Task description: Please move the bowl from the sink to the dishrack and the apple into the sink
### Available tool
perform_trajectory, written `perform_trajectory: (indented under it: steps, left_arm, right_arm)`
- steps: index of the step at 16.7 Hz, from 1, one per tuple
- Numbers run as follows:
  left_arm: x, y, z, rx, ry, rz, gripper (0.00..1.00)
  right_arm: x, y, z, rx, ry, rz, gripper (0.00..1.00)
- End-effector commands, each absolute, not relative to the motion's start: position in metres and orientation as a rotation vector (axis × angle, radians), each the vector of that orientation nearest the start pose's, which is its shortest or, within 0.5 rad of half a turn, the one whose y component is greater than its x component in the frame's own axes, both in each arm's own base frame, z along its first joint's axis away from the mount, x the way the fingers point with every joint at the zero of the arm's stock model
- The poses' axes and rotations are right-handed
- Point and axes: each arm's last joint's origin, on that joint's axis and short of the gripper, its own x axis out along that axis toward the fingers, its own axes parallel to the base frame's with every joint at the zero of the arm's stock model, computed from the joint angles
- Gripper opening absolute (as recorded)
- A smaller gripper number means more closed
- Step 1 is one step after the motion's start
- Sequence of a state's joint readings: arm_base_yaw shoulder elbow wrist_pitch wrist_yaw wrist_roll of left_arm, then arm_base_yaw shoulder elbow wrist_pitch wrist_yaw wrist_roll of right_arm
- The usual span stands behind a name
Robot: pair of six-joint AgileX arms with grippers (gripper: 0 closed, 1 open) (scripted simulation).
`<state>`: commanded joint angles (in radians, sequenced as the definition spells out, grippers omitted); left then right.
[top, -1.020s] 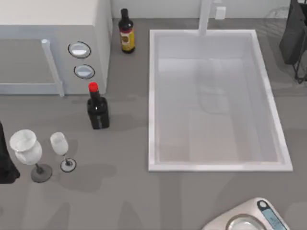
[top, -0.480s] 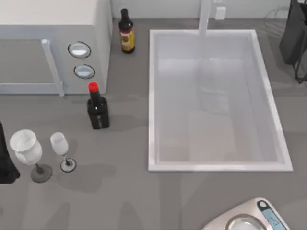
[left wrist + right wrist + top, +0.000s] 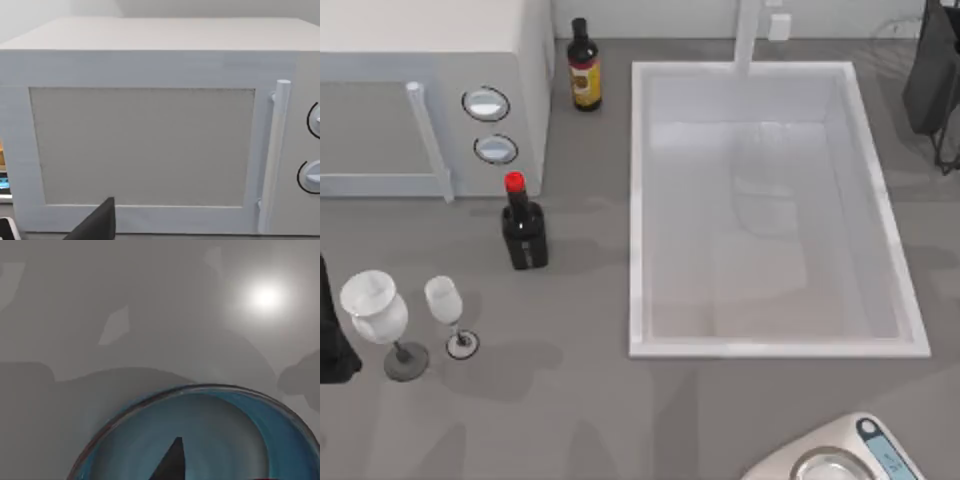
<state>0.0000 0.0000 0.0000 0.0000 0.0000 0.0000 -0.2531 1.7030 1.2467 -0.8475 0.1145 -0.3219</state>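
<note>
The grey desk (image 3: 580, 400) carries everything here, and the largest thing on it is the white microwave (image 3: 430, 90) at the far left, its door, upright handle and two round dials facing the left wrist camera. Right of centre lies the sink (image 3: 638, 200), a white rectangular basin with a raised rim and a white faucet post (image 3: 748, 35) at its far short side; its floor looks bare from above. In the right wrist view the bowl (image 3: 210, 435), blue with a thin reddish-brown rim and a teal inside, sits on a grey surface directly below the camera, and a dark fingertip (image 3: 172, 462) of the right end effector hangs over its inside (how far its fingers are spread, and whether they grip the bowl, I cannot tell). A dark finger (image 3: 97, 222) of the left end effector points toward the microwave door; its opening cannot be judged either. A scale (image 3: 840, 450) sits at the near right. Near left stand two wine glasses, the larger (image 3: 375, 315) left of the smaller (image 3: 447, 310). A red-capped dark bottle (image 3: 523, 225) stands between the microwave and the glasses, and a yellow-labelled dark bottle (image 3: 583, 65) stands far back, between microwave and sink.
</note>
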Motion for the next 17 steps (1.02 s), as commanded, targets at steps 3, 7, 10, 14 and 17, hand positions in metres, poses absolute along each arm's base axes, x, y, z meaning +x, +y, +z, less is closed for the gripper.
perform_trajectory:
  steps: [3, 7, 10, 14, 17]
  left_arm:
    - [0.106, -0.001, 0.160, 0.000, 0.000, 0.000, 1.00]
    - [0.106, -0.001, 0.160, 0.000, 0.000, 0.000, 1.00]
    - [0.106, -0.001, 0.160, 0.000, 0.000, 0.000, 1.00]
    - [0.106, -0.001, 0.160, 0.000, 0.000, 0.000, 1.00]
    - [0.106, -0.001, 0.160, 0.000, 0.000, 0.000, 1.00]
  right_arm:
    - [0.340, -0.048, 0.206, -0.290, 1.130, -0.126, 0.00]
    - [0.356, 0.016, 0.205, -0.354, 0.767, -0.146, 0.00]
    - [0.351, 0.069, 0.209, -0.315, 0.482, -0.137, 0.00]
    - [0.321, 0.132, 0.214, -0.177, 0.181, -0.088, 0.00]
    - [0.293, 0.164, 0.213, -0.071, 0.056, -0.044, 0.00]
